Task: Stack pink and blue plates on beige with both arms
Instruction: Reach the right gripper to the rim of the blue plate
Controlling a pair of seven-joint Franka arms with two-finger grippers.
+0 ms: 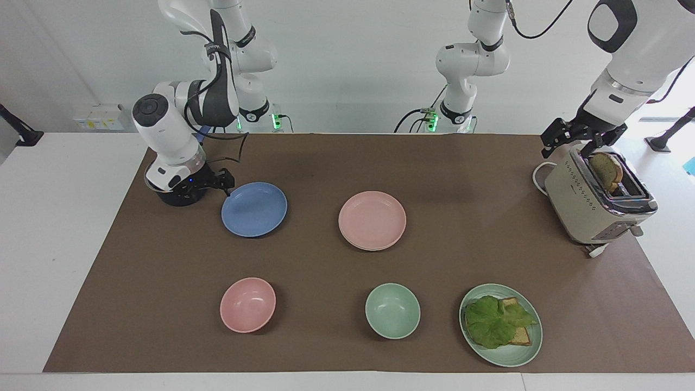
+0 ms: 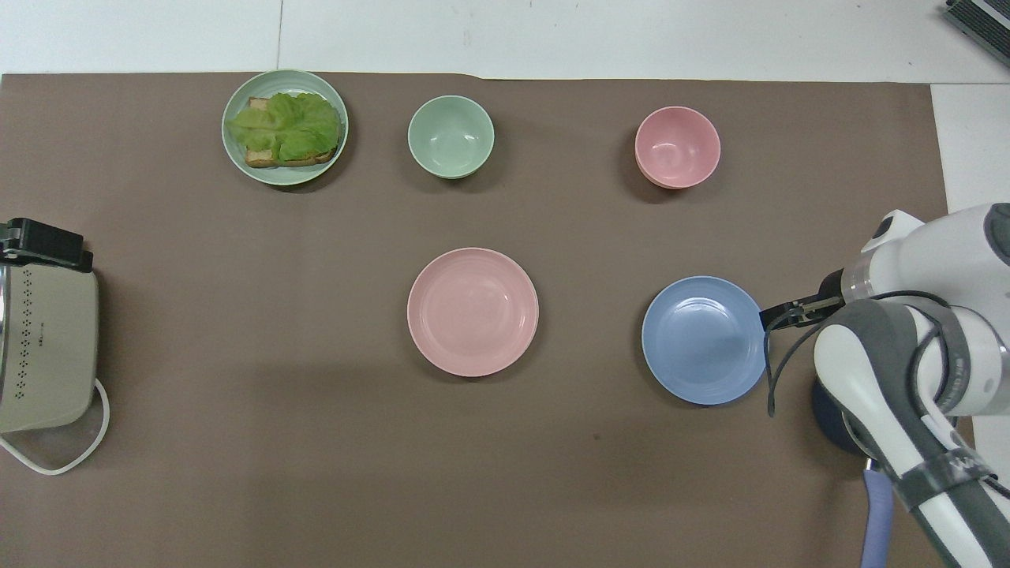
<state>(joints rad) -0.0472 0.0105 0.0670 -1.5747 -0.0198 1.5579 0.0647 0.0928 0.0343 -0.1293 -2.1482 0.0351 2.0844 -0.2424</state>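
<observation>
Listing what I have on the brown-covered table (image 1: 478,163): a round shallow medium-blue matte plate (image 1: 254,209) (image 2: 705,340) lies flat toward the right arm's end, beside a dark lidded saucepan (image 1: 179,196) that the right arm largely hides. The right pincer (image 1: 209,183) (image 2: 789,312) shows by the blue plate's rim in the image, on the saucepan's side, its fingers spread apart and gripping nothing; I cannot tell how high it is over the rim or whether a fingertip touches it. A round shallow pale-pink matte plate (image 1: 372,220) (image 2: 473,311) sits mid-table, apart from the blue one, with the edge of another plate showing just under it in the facing view. Farther from the robots I count a small pink bowl (image 1: 247,304) (image 2: 677,147), a pale green bowl (image 1: 392,310) (image 2: 450,136), and a pale green plate (image 1: 529,347) (image 2: 237,154) carrying toast and lettuce. The left pincer (image 1: 576,138) hangs over the beige-and-chrome toaster (image 1: 575,209) (image 2: 43,347) at the left arm's end, fingers apart and empty, a bread slice (image 1: 606,168) standing in the slot.
</observation>
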